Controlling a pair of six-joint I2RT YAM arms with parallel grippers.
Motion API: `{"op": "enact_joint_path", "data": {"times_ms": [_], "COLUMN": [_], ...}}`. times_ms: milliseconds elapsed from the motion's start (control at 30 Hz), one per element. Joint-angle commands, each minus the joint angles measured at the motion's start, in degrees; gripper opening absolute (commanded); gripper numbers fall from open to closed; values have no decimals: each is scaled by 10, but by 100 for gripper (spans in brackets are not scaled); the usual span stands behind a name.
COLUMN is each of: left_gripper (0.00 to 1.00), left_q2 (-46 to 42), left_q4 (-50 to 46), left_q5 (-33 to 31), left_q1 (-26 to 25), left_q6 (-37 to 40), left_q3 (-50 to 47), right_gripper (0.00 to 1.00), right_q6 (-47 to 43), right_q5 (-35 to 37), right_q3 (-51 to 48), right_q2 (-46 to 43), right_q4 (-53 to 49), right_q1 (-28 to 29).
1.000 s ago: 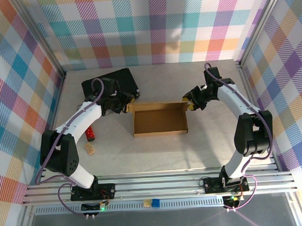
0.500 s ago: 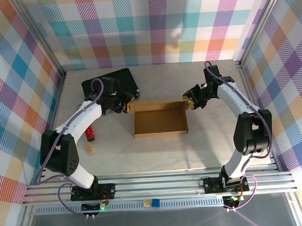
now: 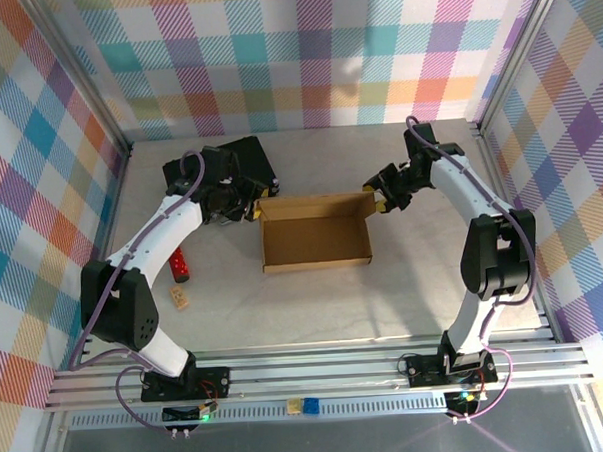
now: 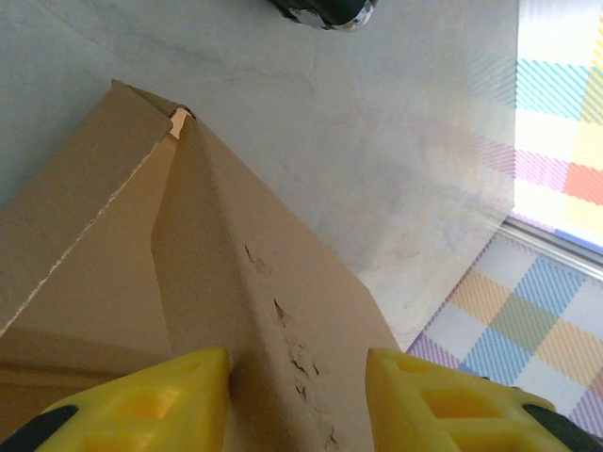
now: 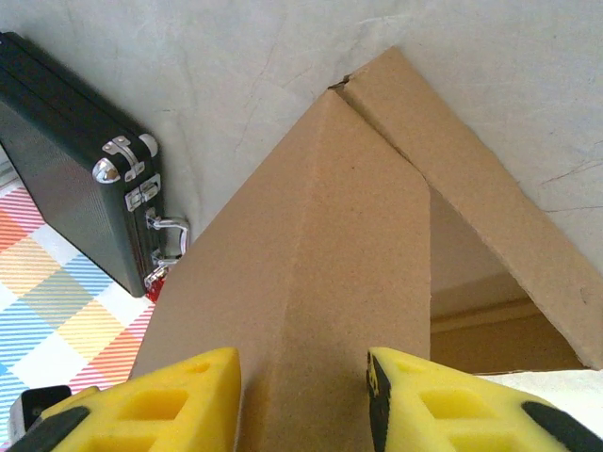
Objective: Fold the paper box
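The paper box (image 3: 315, 235) lies mid-bench as an open, shallow tray. At its far corners the left gripper (image 3: 252, 210) and right gripper (image 3: 374, 201) each straddle a side flap of the raised lid. Their yellow fingers (image 4: 141, 400) are partly closed with cardboard filling the gap, so both look clamped on, likely to swing the lid over and close the box. The black case (image 3: 241, 161) rests just beyond the left gripper, on the bench (image 3: 315, 315).
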Motion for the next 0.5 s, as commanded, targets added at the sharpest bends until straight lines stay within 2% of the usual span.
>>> {"op": "enact_joint_path", "data": {"times_ms": [0,233,467], "left_gripper": [41,40,38], "left_q2": [-1,-19,-57], "left_q4": [-12,-5,34], "left_q5": [18,10,-1], "left_q1": [-10,-10,-11], "left_q6": [36,100,124], "left_q3": [-14,-57,-132], "right_gripper": [38,34,33], "right_q6": [-1,-30,-59], "right_q5": [-7,22,50], "right_q3": [-21,-79,-127], "right_q2": [-6,-31,-57], "right_q4": [-3,15,28], "right_q1": [12,15,24]}}
